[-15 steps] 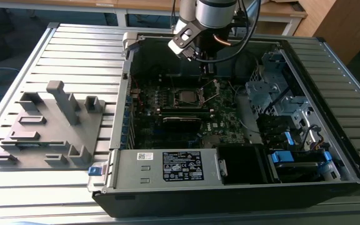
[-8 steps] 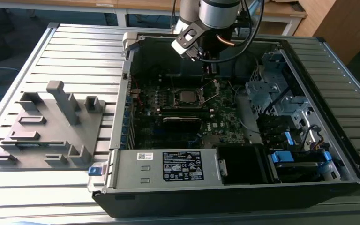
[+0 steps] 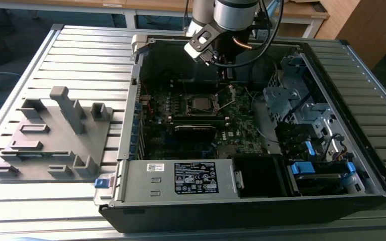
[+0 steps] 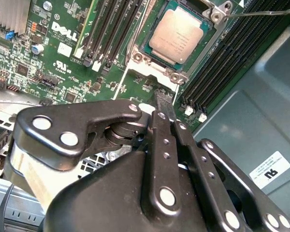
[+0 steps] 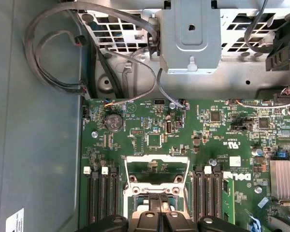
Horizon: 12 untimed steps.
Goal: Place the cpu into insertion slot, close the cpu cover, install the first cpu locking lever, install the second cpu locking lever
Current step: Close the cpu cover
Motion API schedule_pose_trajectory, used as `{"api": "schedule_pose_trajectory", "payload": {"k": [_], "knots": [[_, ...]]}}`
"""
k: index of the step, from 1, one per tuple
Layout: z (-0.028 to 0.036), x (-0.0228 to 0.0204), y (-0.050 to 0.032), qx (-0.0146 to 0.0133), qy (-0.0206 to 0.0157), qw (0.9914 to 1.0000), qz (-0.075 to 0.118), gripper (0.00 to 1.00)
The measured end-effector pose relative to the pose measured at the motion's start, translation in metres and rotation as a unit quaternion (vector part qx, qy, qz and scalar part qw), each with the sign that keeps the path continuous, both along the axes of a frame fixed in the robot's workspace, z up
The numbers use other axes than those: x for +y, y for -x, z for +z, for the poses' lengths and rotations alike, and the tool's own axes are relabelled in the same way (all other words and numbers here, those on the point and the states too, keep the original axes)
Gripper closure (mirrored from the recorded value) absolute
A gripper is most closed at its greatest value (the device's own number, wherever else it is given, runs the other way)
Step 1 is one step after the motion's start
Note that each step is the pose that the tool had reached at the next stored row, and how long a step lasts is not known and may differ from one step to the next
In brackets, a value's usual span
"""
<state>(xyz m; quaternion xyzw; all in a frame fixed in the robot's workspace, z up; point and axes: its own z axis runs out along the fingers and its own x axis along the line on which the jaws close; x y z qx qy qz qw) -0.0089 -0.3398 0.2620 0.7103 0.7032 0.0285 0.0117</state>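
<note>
- My gripper [image 4: 163,104] was clenched empty, fingertips together.
- The chip [image 4: 176,36] lay just beyond them, apart, mid-frame in the exterior view.
- It sat flat in the socket [image 4: 135,59], metal top up. Being square, it had no long axis.

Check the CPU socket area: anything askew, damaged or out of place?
Nothing looks damaged. The cpu lies flat and square in the insertion slot. One thin locking lever juts out free beside it and appears unlatched.
</note>
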Motion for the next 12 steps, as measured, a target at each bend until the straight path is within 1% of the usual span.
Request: {"api": "schedule_pose_trajectory", "payload": {"k": [12], "knots": [[0.0,0.0,-0.0031,0.0,0.0,1.0,0.0,0.89]]}}
